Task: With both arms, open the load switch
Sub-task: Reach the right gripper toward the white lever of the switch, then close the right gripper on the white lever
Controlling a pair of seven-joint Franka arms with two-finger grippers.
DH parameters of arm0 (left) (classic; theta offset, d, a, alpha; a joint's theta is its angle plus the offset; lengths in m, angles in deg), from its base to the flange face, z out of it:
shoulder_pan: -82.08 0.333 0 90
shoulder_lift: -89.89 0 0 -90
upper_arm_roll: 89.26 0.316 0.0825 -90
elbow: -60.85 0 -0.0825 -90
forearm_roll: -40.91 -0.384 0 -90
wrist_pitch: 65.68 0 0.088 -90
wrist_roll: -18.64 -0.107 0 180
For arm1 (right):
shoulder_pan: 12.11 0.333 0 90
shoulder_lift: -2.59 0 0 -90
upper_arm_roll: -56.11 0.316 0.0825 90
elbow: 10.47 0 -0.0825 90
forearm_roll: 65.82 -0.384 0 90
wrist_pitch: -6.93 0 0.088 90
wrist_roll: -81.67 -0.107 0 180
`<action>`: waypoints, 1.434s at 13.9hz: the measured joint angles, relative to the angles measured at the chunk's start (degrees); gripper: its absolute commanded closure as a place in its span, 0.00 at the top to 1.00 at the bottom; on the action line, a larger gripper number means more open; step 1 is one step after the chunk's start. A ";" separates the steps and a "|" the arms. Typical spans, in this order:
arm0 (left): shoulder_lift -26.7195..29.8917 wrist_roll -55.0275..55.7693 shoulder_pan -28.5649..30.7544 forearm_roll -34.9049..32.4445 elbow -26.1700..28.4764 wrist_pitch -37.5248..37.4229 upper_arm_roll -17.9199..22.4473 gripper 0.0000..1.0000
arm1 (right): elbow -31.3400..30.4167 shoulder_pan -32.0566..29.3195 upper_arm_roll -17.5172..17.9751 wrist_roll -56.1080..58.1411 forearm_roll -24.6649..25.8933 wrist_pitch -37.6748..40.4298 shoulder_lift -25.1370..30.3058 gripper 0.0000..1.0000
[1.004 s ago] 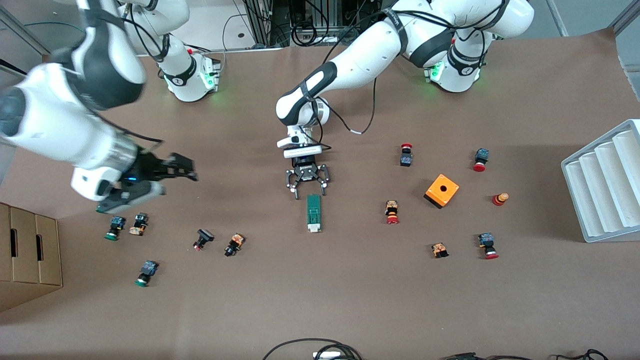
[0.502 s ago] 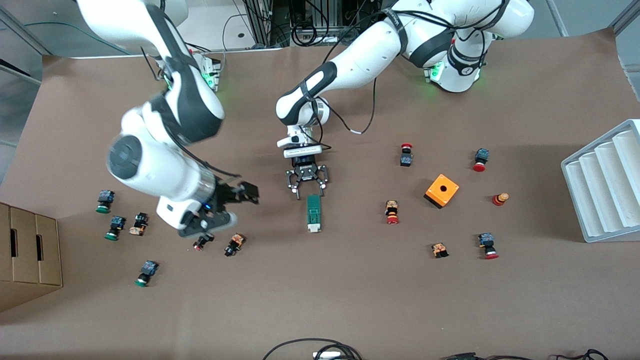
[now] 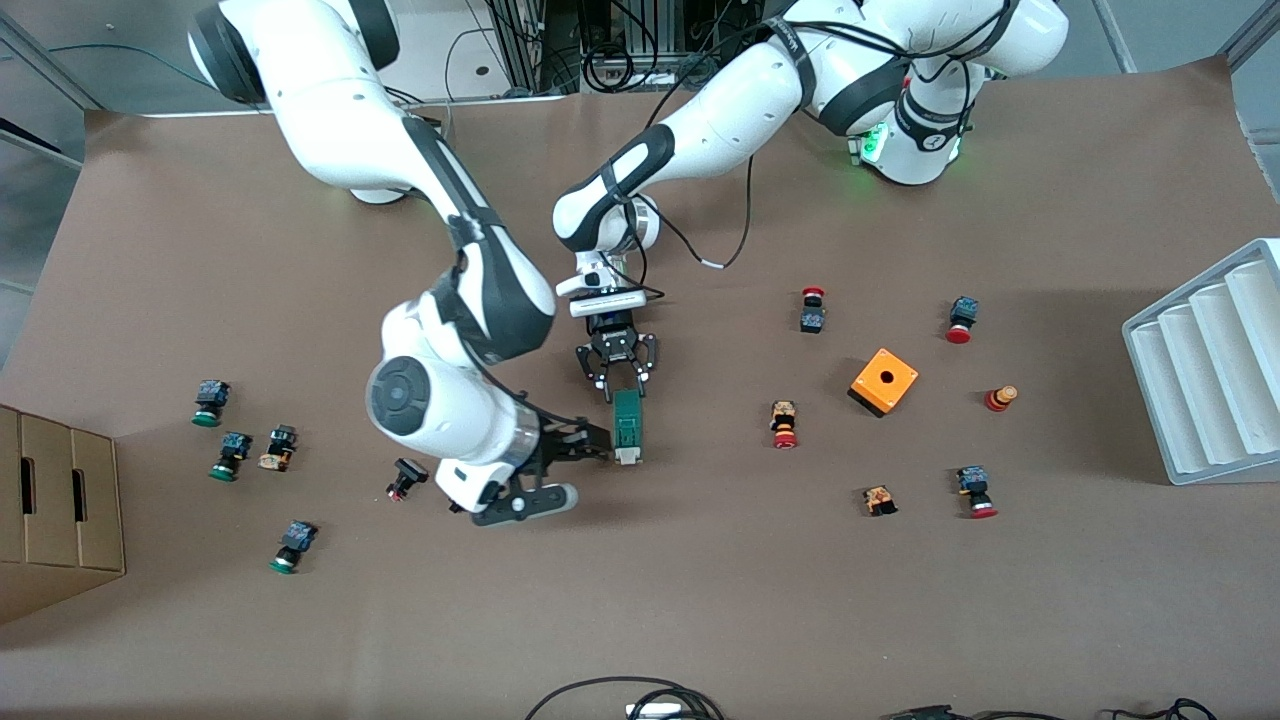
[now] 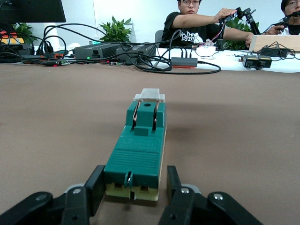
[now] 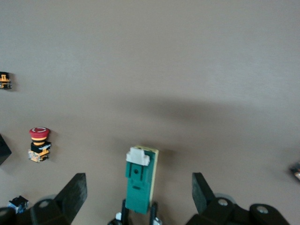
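The load switch (image 3: pixel 627 425) is a narrow dark-green block lying mid-table, its small white piece (image 3: pixel 627 457) at the end nearer the front camera. My left gripper (image 3: pixel 624 392) is low at the switch's other end. In the left wrist view the left gripper (image 4: pixel 135 176) has the load switch (image 4: pixel 140 150) between its fingers; one pad (image 4: pixel 96 185) touches it and a thin gap shows at the other. My right gripper (image 3: pixel 600 446) hangs beside the white end, wide open. The right wrist view shows the right gripper (image 5: pixel 138 183) spread well clear of the load switch (image 5: pixel 139 185).
An orange cube (image 3: pixel 883 380) with a hole and several push buttons, most red-capped (image 3: pixel 784 425), lie toward the left arm's end. More buttons (image 3: pixel 405 478) lie near the right arm. A white rack (image 3: pixel 1210 360) and a cardboard box (image 3: pixel 55 500) stand at the table's ends.
The right arm has swung in from its end of the table to the switch's white end. The left gripper's fingers have narrowed around the switch's other end.
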State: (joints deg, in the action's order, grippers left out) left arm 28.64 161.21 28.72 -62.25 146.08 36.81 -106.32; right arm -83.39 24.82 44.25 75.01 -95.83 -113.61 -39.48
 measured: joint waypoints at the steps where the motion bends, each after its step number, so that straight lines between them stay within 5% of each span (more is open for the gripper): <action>1: 0.00 0.00 0.01 0.05 0.02 -0.07 0.00 0.54 | 0.55 0.05 1.14 0.30 0.00 -2.23 -1.18 1.00; 4: 0.01 0.00 0.03 0.26 0.06 -0.25 0.00 0.52 | 1.27 0.19 2.82 2.86 0.00 -5.48 -4.46 1.00; 12: 0.05 0.00 0.04 0.29 0.02 -0.30 -0.01 0.55 | 3.06 -1.62 3.85 -2.31 -0.26 1.32 -5.71 1.00; 20: 0.07 0.00 0.04 0.30 0.01 -0.30 -0.01 0.54 | 7.23 -1.50 5.92 -0.10 -3.11 -5.86 -12.68 0.97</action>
State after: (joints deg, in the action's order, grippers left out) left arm 28.70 161.21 28.76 -61.96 146.10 36.50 -106.34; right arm -76.16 23.31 50.17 74.91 -98.94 -119.46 -52.16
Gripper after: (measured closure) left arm 0.458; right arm 0.031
